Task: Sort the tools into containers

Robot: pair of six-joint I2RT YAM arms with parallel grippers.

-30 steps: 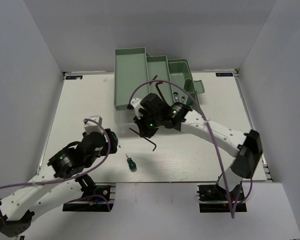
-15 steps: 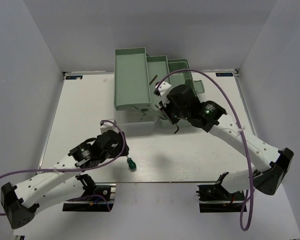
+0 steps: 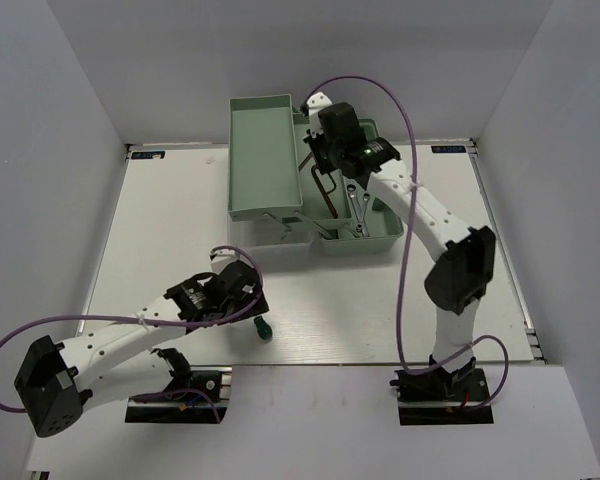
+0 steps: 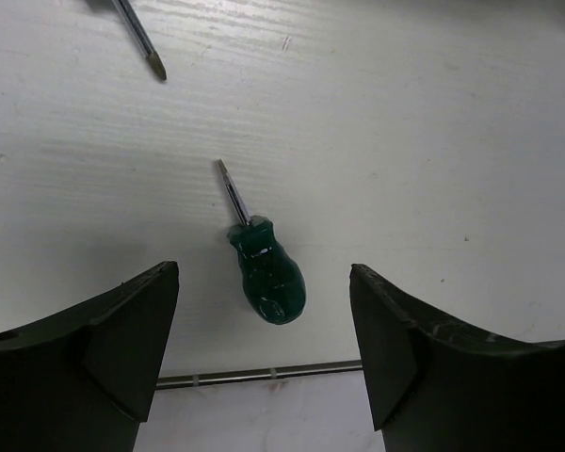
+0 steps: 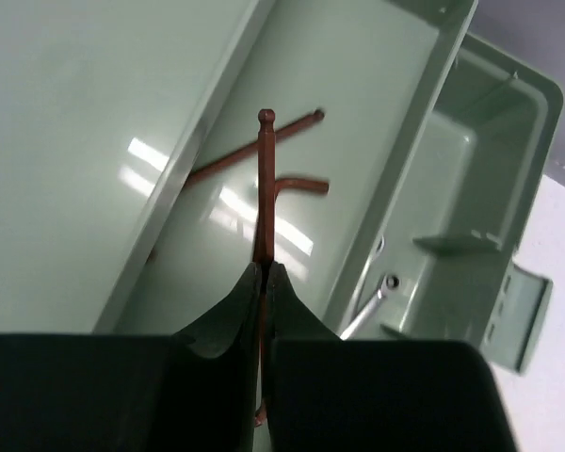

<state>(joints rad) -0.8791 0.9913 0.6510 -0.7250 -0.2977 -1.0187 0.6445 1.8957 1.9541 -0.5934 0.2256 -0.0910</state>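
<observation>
Over the narrow middle compartment [image 5: 358, 94] of the pale green toolbox [image 3: 263, 165], a reddish-brown hex key [image 5: 264, 179] is held by the right gripper [image 5: 264, 275], whose fingers are pressed together on the key's long arm. It is judged to be held there so that it can be released among its own kind. Other hex keys [image 5: 250, 149] are seen lying on that compartment's floor, while a silver wrench [image 5: 369, 303] lies apart in the deeper compartment alongside. The held key's long axis runs straight out from the fingertips, its ball end pointing away from the gripper and toward the compartment floor. Its bend is mostly hidden behind the fingers.

At the near edge of the table [image 3: 400, 300], a stubby green-handled screwdriver [image 4: 271, 282] lies flat and untouched. The left gripper [image 4: 264, 273] is hung above it with its jaws spread wide, one on either side of the handle, and nothing is held. The screwdriver's long axis is set roughly across the line on which the jaws would close. Its tip points away from the wrist camera and slightly left, and the handle is nearer. That straddle is judged to suit a grasp across the handle. The screwdriver is not yet sorted.
</observation>
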